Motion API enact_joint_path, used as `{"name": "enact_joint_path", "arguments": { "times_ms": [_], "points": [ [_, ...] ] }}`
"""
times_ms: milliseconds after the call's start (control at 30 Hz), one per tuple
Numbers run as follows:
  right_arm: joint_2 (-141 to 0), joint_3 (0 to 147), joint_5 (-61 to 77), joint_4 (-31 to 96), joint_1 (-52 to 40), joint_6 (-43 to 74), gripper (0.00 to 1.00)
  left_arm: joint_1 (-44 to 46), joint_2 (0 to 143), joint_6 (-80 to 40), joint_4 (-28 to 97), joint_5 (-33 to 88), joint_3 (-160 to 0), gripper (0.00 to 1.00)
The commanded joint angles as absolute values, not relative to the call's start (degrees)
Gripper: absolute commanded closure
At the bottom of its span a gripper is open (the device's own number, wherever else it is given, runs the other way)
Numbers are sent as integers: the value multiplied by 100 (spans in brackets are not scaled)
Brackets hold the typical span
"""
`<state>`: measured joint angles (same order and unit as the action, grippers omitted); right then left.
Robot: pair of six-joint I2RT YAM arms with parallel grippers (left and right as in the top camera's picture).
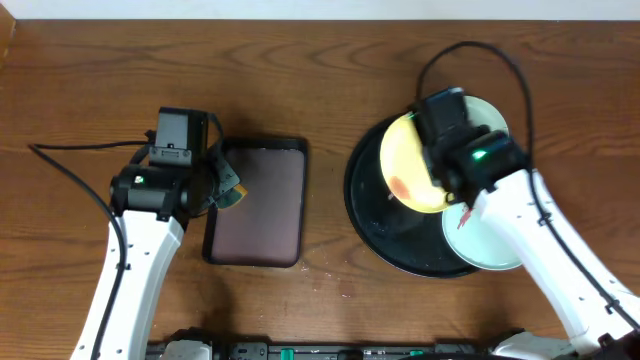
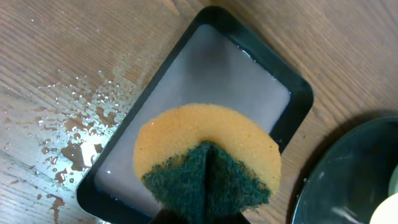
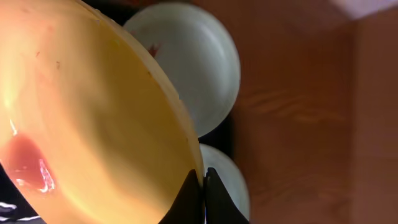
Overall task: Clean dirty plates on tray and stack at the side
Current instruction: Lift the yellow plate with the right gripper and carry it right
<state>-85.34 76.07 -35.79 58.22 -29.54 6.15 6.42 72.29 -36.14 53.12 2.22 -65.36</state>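
Yellow plate (image 3: 93, 112) is being pinched by the right gripper (image 3: 204, 186); left gripper (image 1: 226, 188), clamping the sponge (image 2: 205, 149), is likely wiping it next.

The pale yellow plate (image 1: 406, 172), with a red-brown smear, is tilted above the round black tray (image 1: 366, 215). One mint-white plate (image 1: 494, 112) lies at the tray's far edge, and a second mint-white plate (image 1: 487, 243) at its near edge.

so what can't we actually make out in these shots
overhead: the right arm covers much of the far mint plate and near mint plate
right wrist: the yellow plate, cut off at the left edge, hides most of the black tray
left wrist: the sponge covers part of the rectangular tray; its lower end is cut off
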Motion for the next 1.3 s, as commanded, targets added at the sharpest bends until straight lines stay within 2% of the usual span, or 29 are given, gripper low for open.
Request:
{"name": "enact_joint_path", "arguments": {
  "times_ms": [0, 300, 533, 900, 1067, 1100, 1267],
  "points": [
    [-8444, 7688, -5277, 5778, -3568, 720, 99, 607, 7347, -3555, 5306, 167, -6473, 92],
    [-8444, 7688, -7314, 5492, -4703, 224, 99, 607, 7363, -3557, 5334, 174, -6473, 93],
    [-8444, 7688, -7236, 5258, -4866, 102, 99, 607, 7363, -3557, 5334, 174, -6473, 93],
    [-8444, 7688, -6005, 5201, -4388, 279, 99, 607, 7363, -3562, 5336, 176, -6473, 93],
    [-8449, 7686, -3332, 5271, -3809, -215, 99, 607, 7363, -3562, 5334, 202, -6473, 93],
    [-8455, 7682, -2294, 5234, -3452, -349, 99, 607, 7363, -3562, 5334, 222, -6473, 93],
    [-8464, 7682, -1507, 5164, -2539, 172, 99, 607, 7363, -3562, 5336, 222, -6473, 93]
  ]
}}
